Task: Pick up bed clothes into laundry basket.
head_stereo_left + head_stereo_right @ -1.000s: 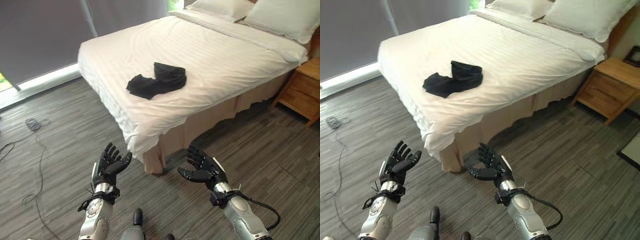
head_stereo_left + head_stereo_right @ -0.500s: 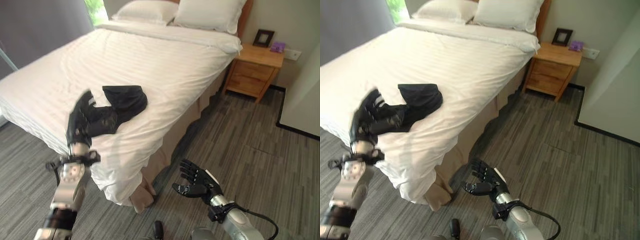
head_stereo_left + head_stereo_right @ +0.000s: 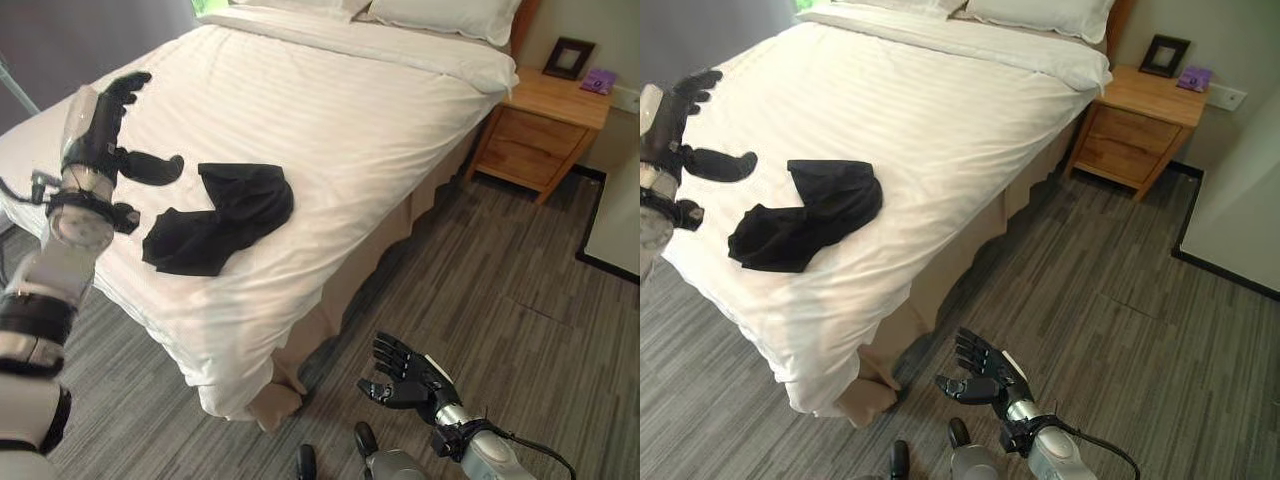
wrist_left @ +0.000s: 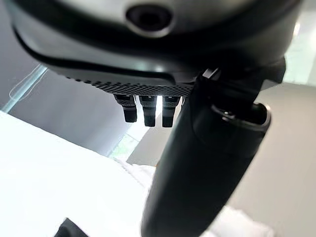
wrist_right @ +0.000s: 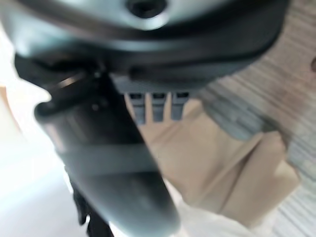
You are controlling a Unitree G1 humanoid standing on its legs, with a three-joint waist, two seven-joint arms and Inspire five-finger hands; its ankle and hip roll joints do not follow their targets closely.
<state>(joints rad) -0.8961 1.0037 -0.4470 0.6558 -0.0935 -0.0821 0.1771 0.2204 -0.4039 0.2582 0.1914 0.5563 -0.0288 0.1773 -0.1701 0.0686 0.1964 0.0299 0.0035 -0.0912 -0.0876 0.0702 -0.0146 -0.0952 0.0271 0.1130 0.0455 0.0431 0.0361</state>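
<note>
Left hand (image 3: 98, 135) is hovering spread and empty above the bed, just beside the black clothes.

Standing here, I'm seeing the big white bed (image 3: 330, 110) taking up most of the room, with pillows (image 3: 450, 15) lying at its head and a beige skirt (image 3: 940, 280) hanging along its side over the grey plank floor (image 3: 520, 300). A wooden nightstand (image 3: 1135, 120) is sitting by the headboard, carrying a small picture frame (image 3: 1164, 54). The black clothes (image 3: 220, 215) are lying crumpled near the bed's foot corner, untouched. Right hand (image 3: 408, 375) is waiting low over the floor, palm facing inward, fingers loosely apart, holding nothing.
</note>
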